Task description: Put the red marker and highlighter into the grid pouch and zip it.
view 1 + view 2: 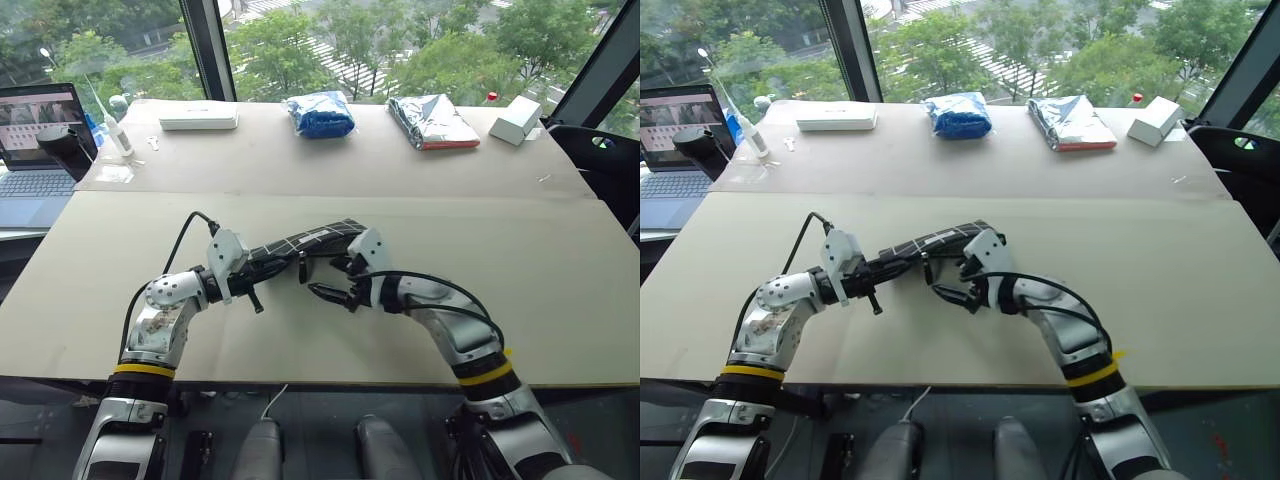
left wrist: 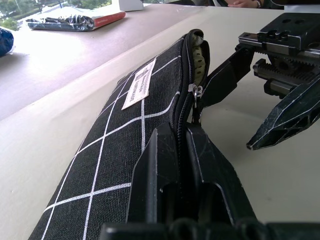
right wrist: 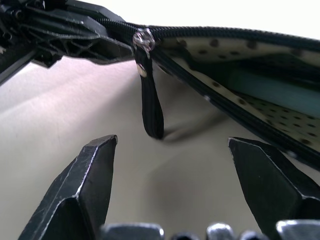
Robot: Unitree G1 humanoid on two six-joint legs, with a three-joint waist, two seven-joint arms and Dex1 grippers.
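The left gripper is clamped on one end of the grid pouch, holding it above the beige table. The right gripper, its 2 fingers spread wide, sits just beside the dangling zipper pull strap. Something pale green lies inside the half-open pouch. Beyond, windows overlook trees.

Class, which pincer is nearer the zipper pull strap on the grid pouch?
Right. The open right pincer faces the zipper pull strap; the left pincer, shut, clamps the grid pouch beside the zipper.
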